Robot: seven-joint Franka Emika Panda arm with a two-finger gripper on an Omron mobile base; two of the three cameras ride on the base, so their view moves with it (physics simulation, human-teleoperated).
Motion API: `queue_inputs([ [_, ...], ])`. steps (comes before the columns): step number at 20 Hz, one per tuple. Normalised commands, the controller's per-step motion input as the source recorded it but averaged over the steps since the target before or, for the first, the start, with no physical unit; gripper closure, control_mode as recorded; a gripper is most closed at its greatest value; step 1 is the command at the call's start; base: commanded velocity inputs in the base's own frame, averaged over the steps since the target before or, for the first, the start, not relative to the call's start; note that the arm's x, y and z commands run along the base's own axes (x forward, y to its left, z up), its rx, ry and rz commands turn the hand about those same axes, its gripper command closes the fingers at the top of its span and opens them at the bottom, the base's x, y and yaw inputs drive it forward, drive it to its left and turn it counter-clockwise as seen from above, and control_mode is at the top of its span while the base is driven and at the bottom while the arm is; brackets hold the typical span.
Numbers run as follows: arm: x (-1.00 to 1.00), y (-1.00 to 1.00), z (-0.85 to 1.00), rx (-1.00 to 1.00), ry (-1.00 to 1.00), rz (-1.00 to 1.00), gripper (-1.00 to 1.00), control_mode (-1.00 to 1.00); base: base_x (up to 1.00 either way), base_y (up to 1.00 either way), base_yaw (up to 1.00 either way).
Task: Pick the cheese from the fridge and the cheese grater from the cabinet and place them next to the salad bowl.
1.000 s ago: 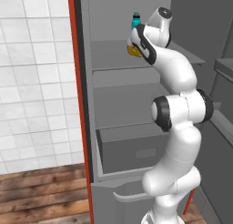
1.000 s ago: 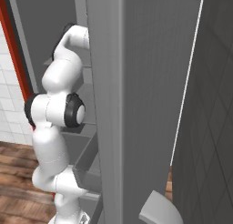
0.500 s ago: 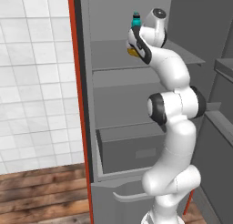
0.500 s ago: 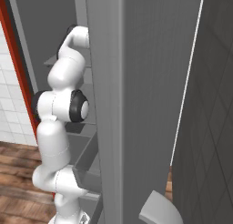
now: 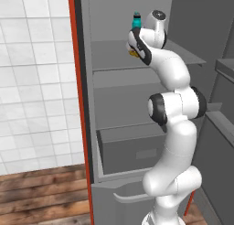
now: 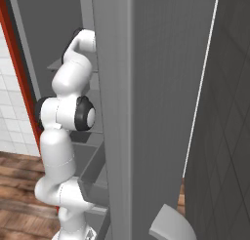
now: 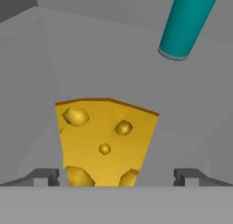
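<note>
The cheese (image 7: 107, 136), a yellow-orange wedge with holes, lies on the fridge's upper grey shelf (image 5: 109, 64). In the hand view it sits close ahead, between the two dark fingertips (image 7: 43, 176), which stand wide apart on either side of it without touching. My gripper (image 7: 117, 177) is open and holds nothing. In the left base view the hand (image 5: 139, 43) reaches into the fridge (image 5: 91, 128) at shelf height, and a bit of the cheese (image 5: 133, 51) shows under it. The cheese grater, cabinet and salad bowl are out of view.
A tall teal bottle (image 7: 186, 22) stands on the same shelf just beyond the cheese, to its right (image 5: 136, 22). A grey drawer (image 5: 132, 148) sits lower in the fridge. A red panel (image 5: 75, 105) edges the fridge's left side. The grey fridge door (image 6: 156, 112) stands close on the right.
The arm has shifted its elbow a little to the left and drawn up straighter. The hand stays at the upper shelf by the cheese, jaws still wide.
</note>
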Motion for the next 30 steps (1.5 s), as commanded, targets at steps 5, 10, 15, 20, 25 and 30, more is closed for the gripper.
queue_inputs([
  [5,0.00,0.06,-0.09,0.01,0.00,0.00,1.00,-1.00,0.00,0.00,0.00],
  [10,0.00,0.07,-0.17,0.07,-0.01,0.00,1.00,-1.00,0.00,0.00,0.00],
  [15,0.00,0.01,-0.15,0.10,-0.01,0.00,1.00,-1.00,0.00,0.00,0.00],
  [20,-0.01,-0.01,-0.01,0.03,-0.03,-0.01,1.00,-1.00,0.00,0.00,0.00],
  [25,-0.35,0.01,0.28,-0.03,-0.01,-0.12,1.00,-1.00,0.00,0.00,0.00],
  [30,-0.77,0.00,0.36,0.00,-0.04,-0.12,1.00,-1.00,0.00,0.00,0.00],
])
